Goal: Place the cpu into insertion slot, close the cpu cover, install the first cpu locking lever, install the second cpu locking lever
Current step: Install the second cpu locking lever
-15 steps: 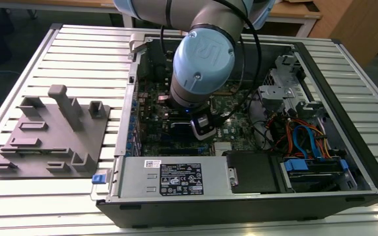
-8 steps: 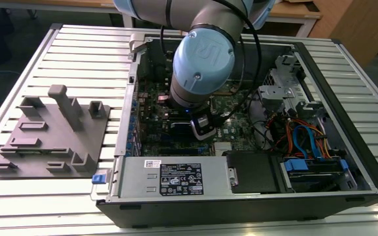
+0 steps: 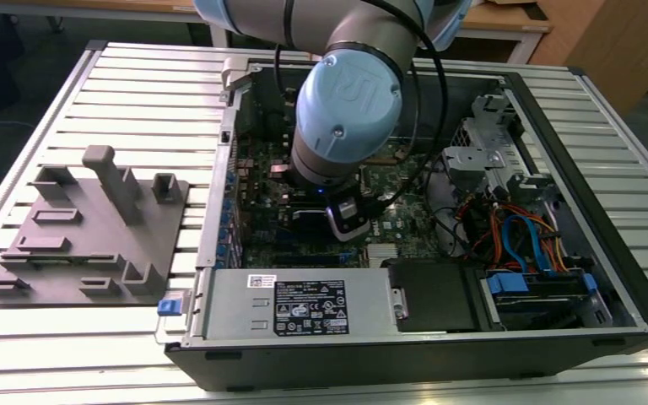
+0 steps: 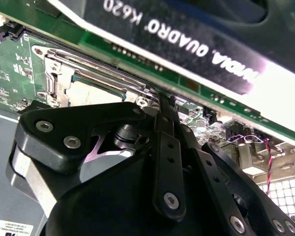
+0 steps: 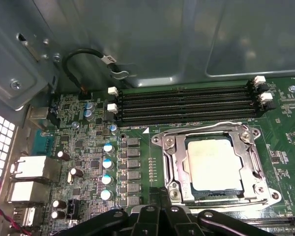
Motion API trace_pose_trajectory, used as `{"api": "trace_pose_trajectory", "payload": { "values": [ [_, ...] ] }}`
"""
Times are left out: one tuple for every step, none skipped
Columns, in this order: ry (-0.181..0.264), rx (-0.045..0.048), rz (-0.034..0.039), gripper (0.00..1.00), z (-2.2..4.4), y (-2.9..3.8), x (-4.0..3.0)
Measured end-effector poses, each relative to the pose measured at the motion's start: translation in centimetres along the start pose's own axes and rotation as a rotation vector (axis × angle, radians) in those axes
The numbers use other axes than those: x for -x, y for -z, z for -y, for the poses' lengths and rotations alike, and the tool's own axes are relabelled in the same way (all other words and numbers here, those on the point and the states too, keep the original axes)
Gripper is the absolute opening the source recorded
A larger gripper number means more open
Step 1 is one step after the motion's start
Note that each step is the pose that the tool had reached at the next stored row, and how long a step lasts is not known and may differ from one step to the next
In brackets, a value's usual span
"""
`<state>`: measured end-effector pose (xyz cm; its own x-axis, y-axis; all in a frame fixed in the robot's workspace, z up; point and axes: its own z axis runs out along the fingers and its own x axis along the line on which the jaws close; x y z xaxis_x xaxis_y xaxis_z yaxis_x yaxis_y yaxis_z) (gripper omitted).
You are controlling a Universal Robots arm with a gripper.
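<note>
Nearest the wrist cameras are the black linkages of the gripper (image 5: pixel 160 216), low over the green board (image 5: pixel 137 167) inside the open PC case (image 3: pixel 628 278). In the second wrist view the finger links run close together toward the socket edge and the jaws are together, but the tips are hidden, so I cannot tell whether they pinch anything.

Just beyond them lies the insertion slot (image 5: pixel 214 164). The cpu (image 5: pixel 211 162) sits flat in it, its dull grey top showing through the window of the cpu cover (image 5: pixel 173 164), which looks to be lying down over the chip. A thin wire lever (image 5: pixel 201 127) runs along the socket's far edge, crosswise to the way the gripper points.

Farther off are the long black memory slots (image 5: pixel 187 103), then the case's grey wall. In the exterior view the case rests on a slatted counter (image 3: pixel 88 354).
</note>
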<state>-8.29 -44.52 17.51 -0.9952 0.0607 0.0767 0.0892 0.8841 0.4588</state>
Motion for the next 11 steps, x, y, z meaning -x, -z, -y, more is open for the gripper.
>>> {"api": "trace_pose_trajectory", "payload": {
  "values": [
    [0.0, -0.0008, 0.0001, 0.1, 0.03, 0.02, 0.0],
    [0.0, -0.0017, 0.0001, 0.1, 0.07, 0.04, 0.0],
    [0.0, -0.0026, 0.0002, 0.1, 0.1, 0.05, 0.0],
    [0.0, -0.0037, 0.0002, 0.1, 0.13, 0.07, 0.01],
    [0.0, -0.0046, 0.0003, 0.1, 0.17, 0.1, 0.01],
    [0.0, -0.0052, 0.0004, 0.1, 0.2, 0.11, 0.01],
    [0.0, -0.0055, 0.0005, 0.1, 0.2, 0.11, 0.0],
    [0.0, -0.0061, 0.0004, 0.1, 0.21, 0.12, 0.0],
    [0.0, -0.0066, 0.0004, 0.1, 0.21, 0.13, 0.0],
    [0.0, -0.0068, 0.0005, 0.1, 0.22, 0.14, -0.01],
    [0.0, -0.0071, 0.0006, 0.1, 0.21, 0.19, -0.01]
  ]
}}
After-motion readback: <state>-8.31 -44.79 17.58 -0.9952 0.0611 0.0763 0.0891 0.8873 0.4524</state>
